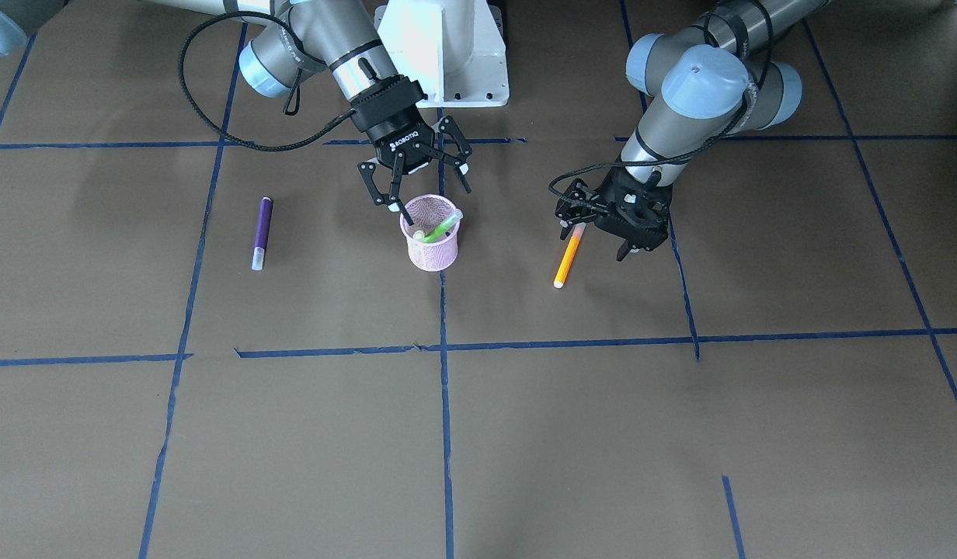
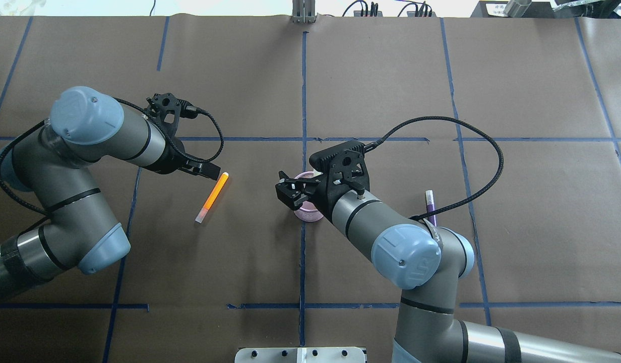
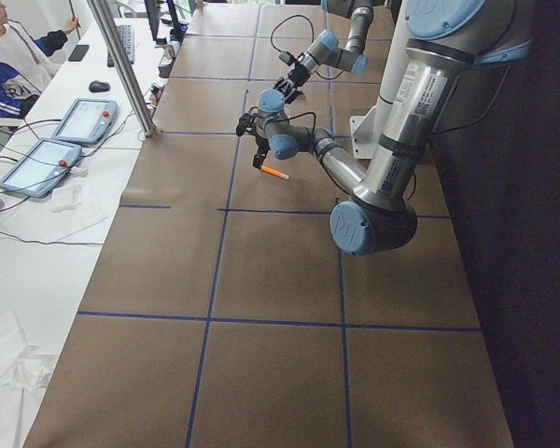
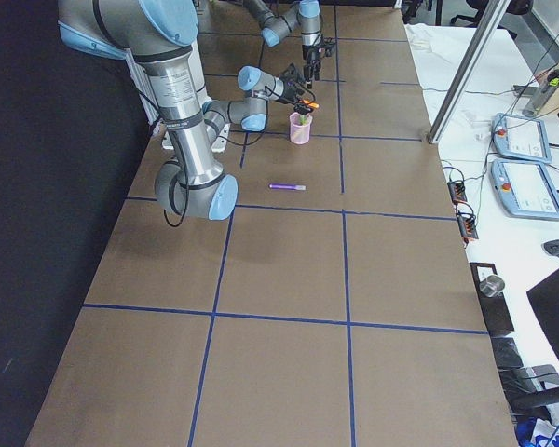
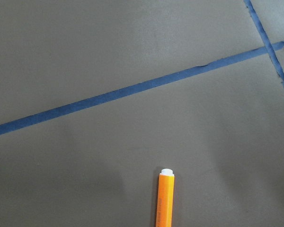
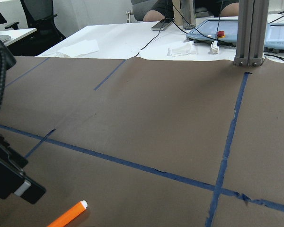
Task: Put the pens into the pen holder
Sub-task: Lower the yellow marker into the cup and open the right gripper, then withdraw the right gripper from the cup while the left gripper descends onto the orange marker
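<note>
The pink mesh pen holder (image 1: 434, 252) stands near the table's middle and shows partly under the right arm in the overhead view (image 2: 310, 215). The green pen (image 1: 440, 227) leans inside it. My right gripper (image 1: 432, 203) hangs just above the holder, open and empty. The orange pen (image 1: 568, 256) lies flat on the table (image 2: 212, 197). My left gripper (image 1: 595, 239) is low by the pen's end farthest from the robot, open and not holding it. The left wrist view shows the orange pen (image 5: 164, 198) lying free. The purple pen (image 1: 262, 231) lies alone on my right side (image 2: 430, 201).
Blue tape lines (image 1: 444, 341) cross the brown paper table. The white robot base mount (image 1: 443, 50) sits behind the holder. Black cables loop off both wrists (image 2: 484, 151). A side desk with tablets (image 4: 522, 140) and an operator (image 3: 9, 65) lie beyond the far edge.
</note>
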